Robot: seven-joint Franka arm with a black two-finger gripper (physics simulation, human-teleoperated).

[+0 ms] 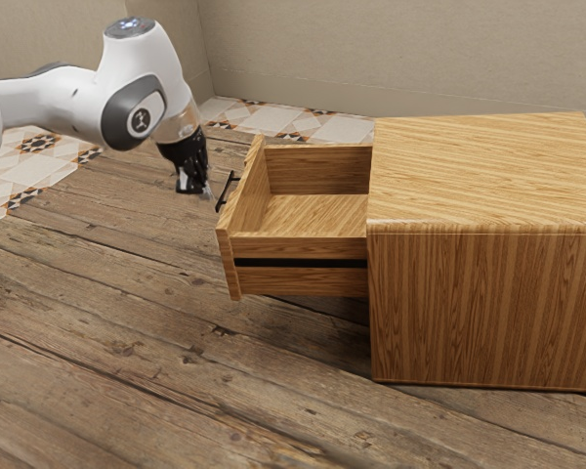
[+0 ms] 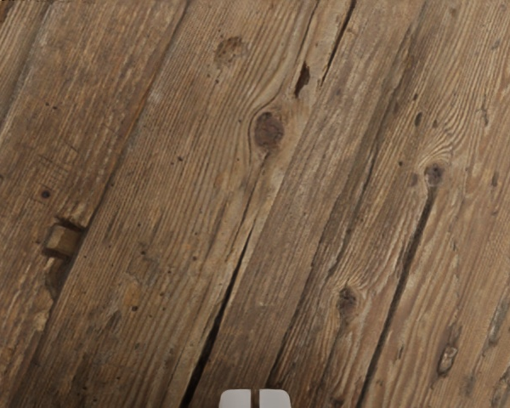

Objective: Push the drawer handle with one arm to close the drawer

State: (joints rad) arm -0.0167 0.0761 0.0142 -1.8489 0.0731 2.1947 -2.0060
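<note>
- The drawer (image 1: 317, 213) stands well out of the cabinet (image 1: 483, 308), toward the exterior view's left; its dark handle (image 1: 226, 192) is on the outer face of the drawer front (image 1: 246, 189).
- The gripper (image 1: 209, 192) is just beside the handle, on the exterior view's left, pointing down above the plank surface (image 1: 127, 342). Its fingers are narrow, the tips nearly meeting, with nothing between them; that suits a push, so I would leave them so.
- The step in hand, as I judge it, is making contact. Ease toward the exterior view's right until the tips meet the handle, and check their height first: too high and they could ride over the bar.
- Aim for the handle's middle. Pressure at its near or far end could skew the drawer and make it bind.
- Once touching, push straight toward the cabinet, level and slow, along the drawer's own line.
- Keep pressing until the front meets the cabinet; the travel left is long.
</note>
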